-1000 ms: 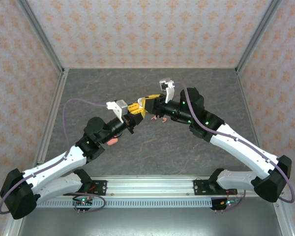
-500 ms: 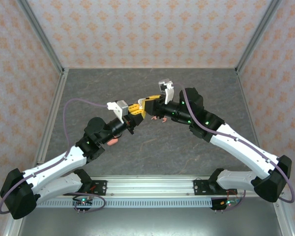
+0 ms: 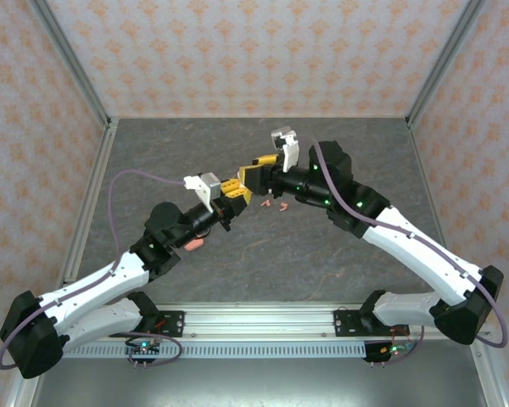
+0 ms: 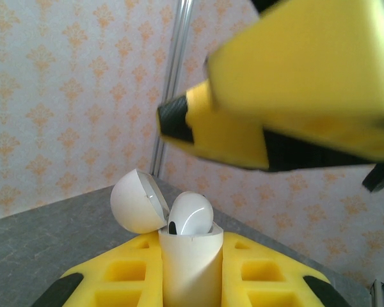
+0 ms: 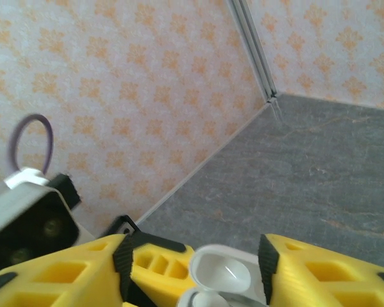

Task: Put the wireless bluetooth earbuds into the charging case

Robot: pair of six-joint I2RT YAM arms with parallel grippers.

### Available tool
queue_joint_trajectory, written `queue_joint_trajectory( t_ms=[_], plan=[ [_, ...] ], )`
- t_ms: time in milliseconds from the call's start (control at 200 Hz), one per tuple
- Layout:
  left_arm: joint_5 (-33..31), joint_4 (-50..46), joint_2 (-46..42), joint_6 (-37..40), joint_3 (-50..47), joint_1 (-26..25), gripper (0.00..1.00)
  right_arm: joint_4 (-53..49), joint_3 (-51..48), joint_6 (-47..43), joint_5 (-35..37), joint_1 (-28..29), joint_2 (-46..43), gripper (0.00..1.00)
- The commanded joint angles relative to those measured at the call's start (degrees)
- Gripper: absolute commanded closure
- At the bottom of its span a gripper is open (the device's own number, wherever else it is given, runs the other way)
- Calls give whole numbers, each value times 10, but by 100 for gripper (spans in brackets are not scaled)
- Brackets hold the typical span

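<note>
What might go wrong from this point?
The white earbud stands proud of the charging case in the left gripper; it may not be seated and could tip out. The right gripper hangs close above and might knock the open lid or the earbud.

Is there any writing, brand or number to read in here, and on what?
None can be read. The white charging case, the earbud in it and the yellow fingers are plain; the wallpaper bears only an orange ornament. Any marks on the small boards at the arm bases are too small to tell.
</note>
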Motion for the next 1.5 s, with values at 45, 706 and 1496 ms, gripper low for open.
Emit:
queue_joint_trajectory(
  t_ms=[45,706,1496],
  plan=[
    [-7,28,-14,15,0,-4,100,-22,12,3,-42,-40,-38,32],
    [3,24,-13,16,5,-4,100,-47,22,37,-245,-79,45,4],
    [-5,3,-13,16,11,-4,100,-63,-28,-1,-150,-79,-30,16]
  ],
)
